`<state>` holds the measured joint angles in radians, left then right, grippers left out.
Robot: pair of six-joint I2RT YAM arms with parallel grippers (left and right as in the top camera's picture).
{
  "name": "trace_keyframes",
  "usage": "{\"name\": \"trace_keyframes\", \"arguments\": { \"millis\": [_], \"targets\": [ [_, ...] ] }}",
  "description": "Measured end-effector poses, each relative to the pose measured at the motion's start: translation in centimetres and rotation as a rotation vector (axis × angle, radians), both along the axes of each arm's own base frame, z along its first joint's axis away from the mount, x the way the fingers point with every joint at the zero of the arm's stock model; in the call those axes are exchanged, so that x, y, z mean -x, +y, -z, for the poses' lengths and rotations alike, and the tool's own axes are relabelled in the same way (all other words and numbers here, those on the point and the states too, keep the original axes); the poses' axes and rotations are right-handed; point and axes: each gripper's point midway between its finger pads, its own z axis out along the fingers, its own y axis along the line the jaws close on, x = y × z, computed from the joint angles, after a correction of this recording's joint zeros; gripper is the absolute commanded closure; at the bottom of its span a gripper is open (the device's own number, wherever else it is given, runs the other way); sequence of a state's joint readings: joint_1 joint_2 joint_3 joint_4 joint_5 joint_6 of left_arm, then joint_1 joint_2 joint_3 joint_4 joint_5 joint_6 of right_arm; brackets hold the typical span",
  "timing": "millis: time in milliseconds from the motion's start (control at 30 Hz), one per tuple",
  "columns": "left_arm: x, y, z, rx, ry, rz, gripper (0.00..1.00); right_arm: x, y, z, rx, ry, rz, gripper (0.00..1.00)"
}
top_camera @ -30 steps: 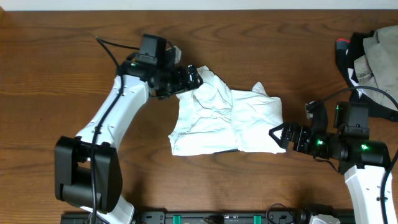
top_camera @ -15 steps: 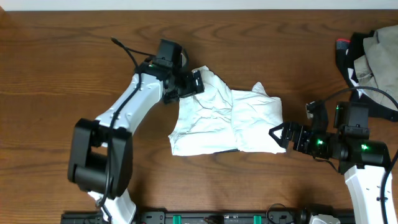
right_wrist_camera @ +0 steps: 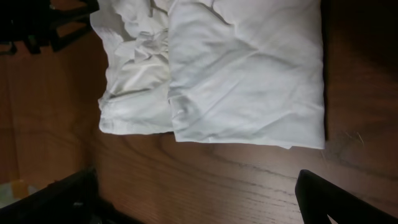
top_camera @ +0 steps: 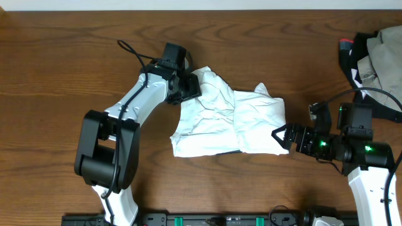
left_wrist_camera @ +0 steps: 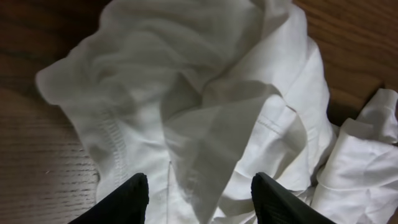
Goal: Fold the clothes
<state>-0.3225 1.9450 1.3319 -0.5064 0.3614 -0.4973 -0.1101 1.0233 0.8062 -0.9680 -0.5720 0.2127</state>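
The clothes are a wrinkled white garment (top_camera: 229, 119), partly folded, lying mid-table. It fills the left wrist view (left_wrist_camera: 205, 106) and the top of the right wrist view (right_wrist_camera: 249, 68). My left gripper (top_camera: 191, 88) is open at the garment's upper left corner, its fingers (left_wrist_camera: 199, 202) spread over loose cloth with nothing gripped. My right gripper (top_camera: 284, 137) is open and empty just right of the garment's lower right edge, above bare wood (right_wrist_camera: 199, 199).
A pile of dark and beige clothing (top_camera: 374, 53) lies at the table's far right edge, behind the right arm. The table is brown wood (top_camera: 63, 75). A black rail (top_camera: 220, 220) runs along the front edge.
The left gripper has come down over the garment's upper left corner. The right arm and the garment have not moved.
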Motion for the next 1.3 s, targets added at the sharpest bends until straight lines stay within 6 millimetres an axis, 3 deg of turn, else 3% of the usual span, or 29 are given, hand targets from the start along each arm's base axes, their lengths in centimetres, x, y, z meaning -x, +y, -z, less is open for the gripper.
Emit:
{"name": "trace_keyframes", "arguments": {
  "millis": [100,300,700,1000,1300],
  "targets": [
    [-0.1,-0.7,-0.1,0.003,-0.015,0.014,0.45,0.0,0.0,0.0,0.0,0.001,0.0,0.01],
    [0.5,-1.9,-0.2,0.005,-0.018,0.043,0.58,0.1,0.0,0.0,-0.001,0.006,0.0,0.01],
    [0.4,-1.2,1.4,-0.041,0.001,0.031,0.66,0.2,0.0,0.1,-0.001,0.011,0.0,0.01],
    [0.8,-0.9,2.3,-0.067,0.017,0.053,0.94,0.2,0.0,0.1,-0.001,0.011,0.0,0.01],
    [2.0,-0.1,2.7,-0.089,0.074,0.054,0.94,0.2,0.0,0.1,0.003,0.012,0.002,0.01]
  ]
}}
